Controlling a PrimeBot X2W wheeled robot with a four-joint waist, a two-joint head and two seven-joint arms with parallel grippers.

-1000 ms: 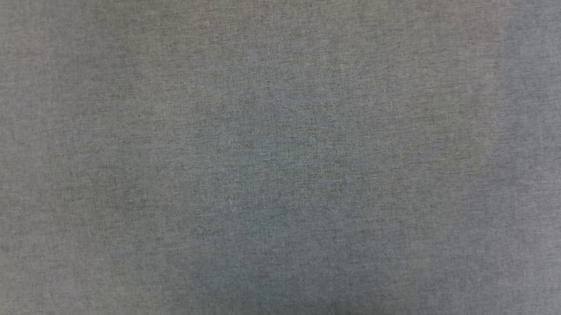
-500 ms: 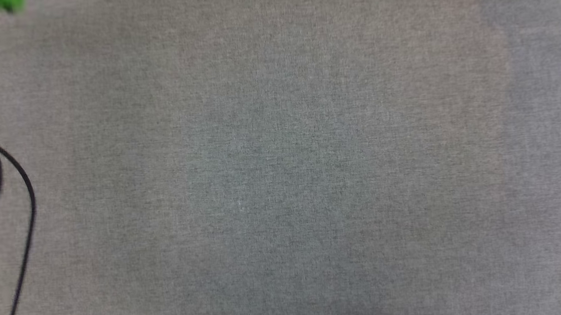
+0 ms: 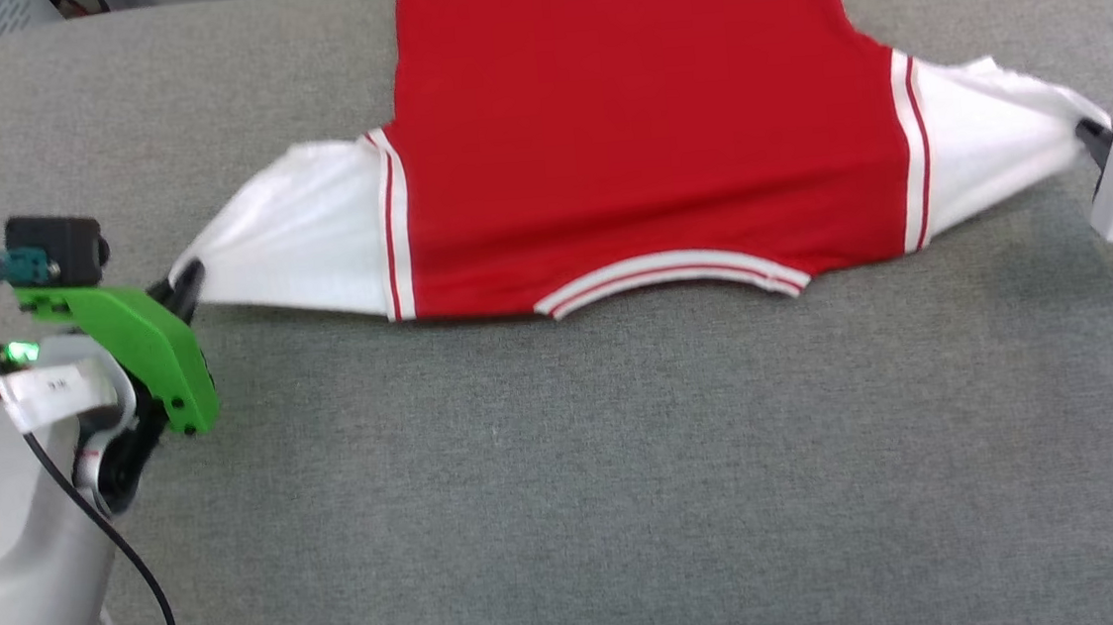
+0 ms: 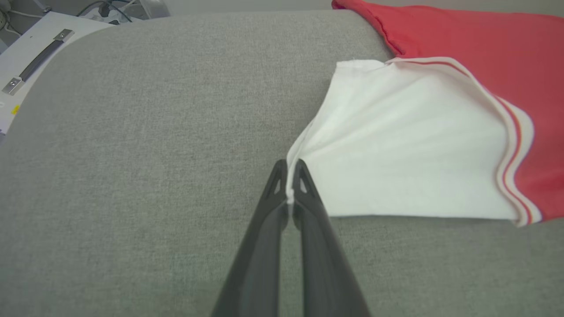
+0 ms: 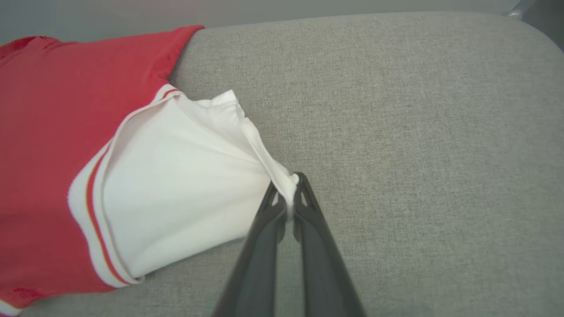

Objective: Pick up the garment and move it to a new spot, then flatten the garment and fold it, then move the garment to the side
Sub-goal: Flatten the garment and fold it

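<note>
Firmly, the left hand [image 4: 288, 176] and right hand [image 5: 291, 189] each pinch a white sleeve of the red garment [image 3: 643, 147], spread plain-side-up on the bench [image 3: 571, 500].

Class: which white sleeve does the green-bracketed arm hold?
The sleeve at the head view's left, pinched by the left gripper; the other sleeve is in the right gripper.

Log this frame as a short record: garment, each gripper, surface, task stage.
garment: red jersey, spread out with a plain red face up, striped collar nearest the robot
surface: grey fabric tabletop
left gripper: shut on the tip of the white sleeve on the robot's left
right gripper: shut on the tip of the white sleeve on the robot's right
tension: both sleeves drawn outward into points
stage: flattening; not yet folded
</note>
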